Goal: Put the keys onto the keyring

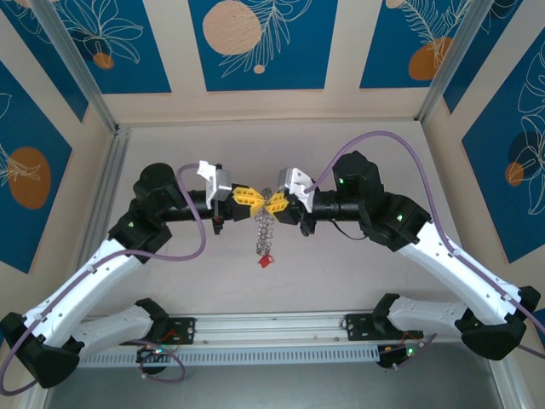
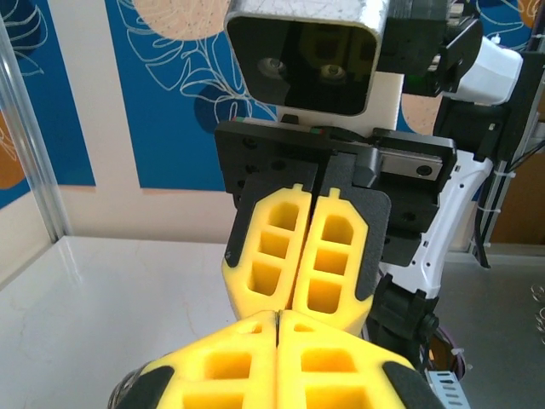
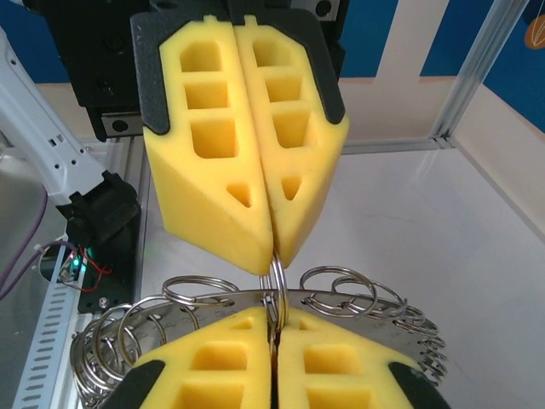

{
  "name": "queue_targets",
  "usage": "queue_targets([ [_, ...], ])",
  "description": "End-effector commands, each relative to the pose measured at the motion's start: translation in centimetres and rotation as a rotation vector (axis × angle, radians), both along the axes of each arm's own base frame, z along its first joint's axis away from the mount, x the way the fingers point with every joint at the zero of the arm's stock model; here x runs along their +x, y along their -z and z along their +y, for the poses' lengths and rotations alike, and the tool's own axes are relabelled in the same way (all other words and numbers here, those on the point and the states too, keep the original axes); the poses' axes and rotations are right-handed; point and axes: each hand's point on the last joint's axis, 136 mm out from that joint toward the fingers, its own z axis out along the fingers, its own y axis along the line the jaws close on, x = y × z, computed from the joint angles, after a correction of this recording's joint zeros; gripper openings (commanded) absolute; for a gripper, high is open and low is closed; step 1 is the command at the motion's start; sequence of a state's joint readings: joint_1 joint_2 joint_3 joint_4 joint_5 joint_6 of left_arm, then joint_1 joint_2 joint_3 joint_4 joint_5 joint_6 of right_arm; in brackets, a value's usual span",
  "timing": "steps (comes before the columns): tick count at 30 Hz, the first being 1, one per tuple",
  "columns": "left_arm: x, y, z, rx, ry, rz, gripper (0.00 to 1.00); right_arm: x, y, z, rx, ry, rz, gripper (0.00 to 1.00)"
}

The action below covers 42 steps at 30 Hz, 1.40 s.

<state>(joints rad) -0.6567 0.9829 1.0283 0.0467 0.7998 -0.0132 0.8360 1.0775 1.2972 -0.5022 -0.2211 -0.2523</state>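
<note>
**Two grippers meeting over the table.** The left gripper (image 1: 247, 197), with yellow foam fingers (image 3: 183, 217), is pinching shut on a silvery ring (image 3: 275, 285) at the top of the chain-like bunch of small silvery metal keys (image 1: 265, 230). The keys are hanging between both grippers above the white table (image 1: 358, 273), with a small red piece (image 1: 265, 261) lowest. The right gripper (image 1: 278, 203) is clamping the same ring, tip to tip with the left.
</note>
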Motion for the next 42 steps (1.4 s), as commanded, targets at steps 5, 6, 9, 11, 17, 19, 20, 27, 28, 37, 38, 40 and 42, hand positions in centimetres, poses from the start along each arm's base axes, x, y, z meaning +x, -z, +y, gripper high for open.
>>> queue_targets([
  [5,-0.7,-1.6,0.2,-0.016,0.038,-0.039,0.0,-0.2,-2.0,-0.6,0.051,-0.008,-0.047,0.0],
  [6,-0.3,-1.1,0.3,0.021,0.018,-0.029,0.0,-0.1,-1.9,-0.9,0.036,0.003,-0.054,0.0],
  [9,0.2,0.5,0.6,0.141,-0.022,-0.014,0.21,0.2,-1.9,-1.4,-0.008,0.02,-0.063,0.0],
  [11,0.6,1.2,0.9,0.209,-0.049,-0.02,0.35,0.4,-1.7,-1.7,-0.048,0.029,-0.059,0.0],
  [17,1.3,1.8,1.3,0.32,-0.079,-0.045,0.4,1.5,-0.6,-1.8,-0.177,0.057,-0.076,0.0],
  [19,1.5,1.9,1.2,0.337,-0.078,-0.044,0.4,1.7,-0.4,-1.7,-0.213,0.064,-0.088,0.0],
  [20,1.6,1.9,1.1,0.341,-0.077,-0.042,0.4,1.7,-0.2,-1.7,-0.231,0.062,-0.091,0.0],
  [27,2.0,1.6,-0.1,0.32,-0.049,-0.033,0.37,2.1,0.4,-1.3,-0.302,0.069,-0.118,0.0],
  [28,2.1,1.7,-0.3,0.322,-0.048,-0.031,0.36,2.1,0.3,-1.3,-0.3,0.064,-0.12,0.0],
  [37,2.5,2.5,-1.1,0.316,-0.034,-0.007,0.23,1.6,-0.2,-0.7,-0.266,0.032,-0.125,0.0],
  [38,2.5,2.6,-1.2,0.313,-0.033,-0.006,0.19,1.5,-0.4,-0.6,-0.255,0.027,-0.122,0.0],
  [40,2.4,2.5,-1.3,0.294,-0.028,-0.005,0.0,1.4,-0.5,-0.6,-0.234,0.021,-0.114,0.0],
  [42,1.9,2.1,-1.5,0.258,0.0,-0.002,0.0,1.3,-0.7,-0.7,-0.211,0.022,-0.109,0.0],
])
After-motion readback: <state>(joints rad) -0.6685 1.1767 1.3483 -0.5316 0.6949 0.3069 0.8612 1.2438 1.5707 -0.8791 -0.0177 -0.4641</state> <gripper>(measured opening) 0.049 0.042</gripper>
